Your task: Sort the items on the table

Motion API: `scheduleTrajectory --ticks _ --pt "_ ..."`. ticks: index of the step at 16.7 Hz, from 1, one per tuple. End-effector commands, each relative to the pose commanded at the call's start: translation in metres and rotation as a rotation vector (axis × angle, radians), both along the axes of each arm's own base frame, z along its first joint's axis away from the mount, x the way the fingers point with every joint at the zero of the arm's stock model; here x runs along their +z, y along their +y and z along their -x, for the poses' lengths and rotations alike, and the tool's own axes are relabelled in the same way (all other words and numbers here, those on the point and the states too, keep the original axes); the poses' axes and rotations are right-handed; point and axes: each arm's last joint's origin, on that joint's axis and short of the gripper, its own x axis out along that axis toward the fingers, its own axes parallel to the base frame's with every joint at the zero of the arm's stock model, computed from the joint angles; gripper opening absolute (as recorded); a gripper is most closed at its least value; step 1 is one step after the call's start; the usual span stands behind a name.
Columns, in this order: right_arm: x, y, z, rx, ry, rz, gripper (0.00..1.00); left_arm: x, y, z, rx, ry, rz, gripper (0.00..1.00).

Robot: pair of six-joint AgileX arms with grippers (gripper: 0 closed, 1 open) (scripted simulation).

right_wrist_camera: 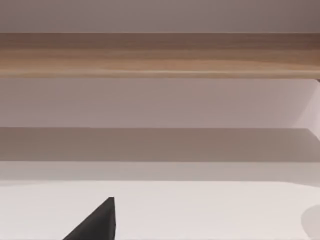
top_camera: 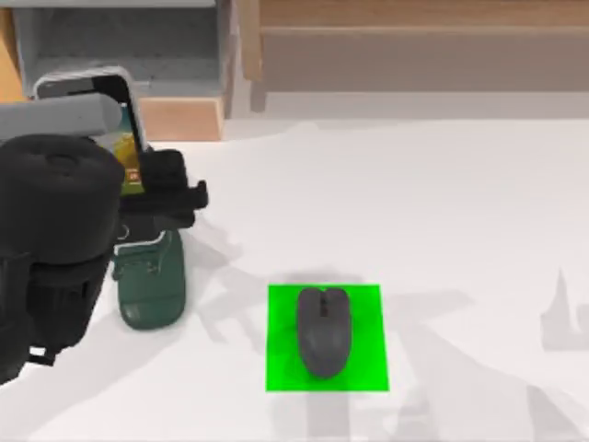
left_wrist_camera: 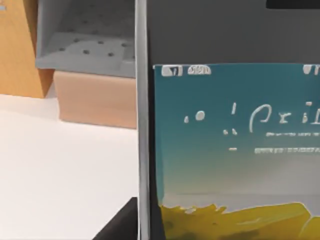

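My left gripper (top_camera: 155,191) is shut on the smartphone (top_camera: 127,138), holding it upright and tilted at the table's left. The phone sits just above the back end of the dark green phone stand (top_camera: 152,281). In the left wrist view the smartphone (left_wrist_camera: 230,150) is very close, with a silver edge and a teal and yellow screen. The dark grey mouse (top_camera: 323,330) lies on the bright green square (top_camera: 368,364) near the front middle, with no gripper near it. A dark piece of my right gripper (right_wrist_camera: 97,222) hangs over the white table (right_wrist_camera: 210,210).
Grey and wooden shelf units (top_camera: 175,55) stand along the back left, and a long wooden shelf (top_camera: 414,46) runs across the back. The white table (top_camera: 442,212) stretches bare to the right of the mouse. My left arm's bulk (top_camera: 51,249) covers the left edge.
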Motion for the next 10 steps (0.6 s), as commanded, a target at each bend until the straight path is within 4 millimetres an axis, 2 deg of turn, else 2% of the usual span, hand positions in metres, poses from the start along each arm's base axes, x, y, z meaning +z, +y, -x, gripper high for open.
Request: scheduleTrajectory --ticks 5,10 --pt "0.0 0.0 0.0 0.0 0.0 0.0 1.0 -0.022 -0.005 -0.024 0.045 0.041 -0.031 0.0" --pt "0.0 0.0 0.0 0.0 0.0 0.0 1.0 -0.023 -0.005 -0.025 0.046 0.041 -0.033 0.0"
